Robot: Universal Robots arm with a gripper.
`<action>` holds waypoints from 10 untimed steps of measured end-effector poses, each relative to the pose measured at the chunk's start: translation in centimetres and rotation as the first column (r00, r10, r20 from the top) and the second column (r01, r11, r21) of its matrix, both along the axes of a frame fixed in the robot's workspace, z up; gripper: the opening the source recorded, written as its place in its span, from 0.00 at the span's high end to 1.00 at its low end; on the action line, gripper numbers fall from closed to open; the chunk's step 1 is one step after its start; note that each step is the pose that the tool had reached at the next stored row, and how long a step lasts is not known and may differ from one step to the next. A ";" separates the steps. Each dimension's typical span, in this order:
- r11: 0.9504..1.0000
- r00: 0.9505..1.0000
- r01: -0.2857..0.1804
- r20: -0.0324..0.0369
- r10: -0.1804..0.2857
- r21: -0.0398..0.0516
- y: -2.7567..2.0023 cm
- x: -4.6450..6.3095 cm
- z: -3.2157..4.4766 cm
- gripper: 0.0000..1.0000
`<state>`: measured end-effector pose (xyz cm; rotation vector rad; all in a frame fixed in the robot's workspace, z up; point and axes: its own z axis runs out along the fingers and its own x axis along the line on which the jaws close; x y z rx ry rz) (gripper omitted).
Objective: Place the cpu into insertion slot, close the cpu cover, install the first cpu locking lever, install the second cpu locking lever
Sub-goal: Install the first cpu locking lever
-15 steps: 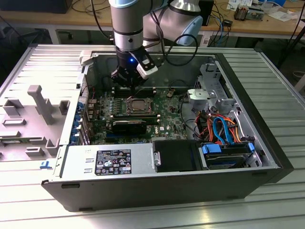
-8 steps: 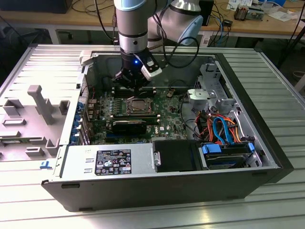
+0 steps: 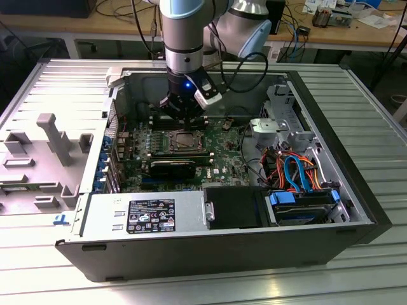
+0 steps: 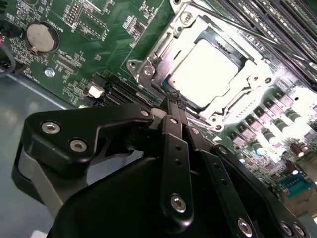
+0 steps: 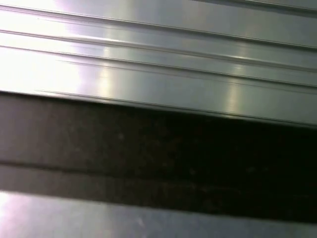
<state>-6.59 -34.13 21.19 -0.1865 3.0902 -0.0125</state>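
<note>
Fingers of the gripper are pressed together with nothing pinched between them, their tips poised just above the near edge of the insertion slot in the second wrist view. Within that socket lies the cpu, its bright metal top showing through the square window of the cpu cover, which lies flat over it. Green motherboard spreads around the socket, with a round coin battery well apart from it and black memory slots running past the far side.

In the exterior view the gripper hangs from the arm inside the open computer case, directly over the insertion slot. A black heatsink block sits just beside the socket, and blue and orange cables crowd the drive bay toward the exterior view's right. The case rests on a ribbed metal table, whose ridges also appear in the first wrist view.
</note>
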 end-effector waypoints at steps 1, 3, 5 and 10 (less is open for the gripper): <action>1.000 1.000 0.000 0.000 0.000 0.000 0.00 0.0 -0.06 0.89; 1.000 1.000 0.000 0.000 0.000 0.000 0.00 0.2 -0.25 0.89; 1.000 1.000 0.000 0.000 0.000 0.000 0.00 0.4 -0.38 0.89; 1.000 1.000 0.000 -0.001 0.000 -0.001 -0.01 0.9 -0.71 0.89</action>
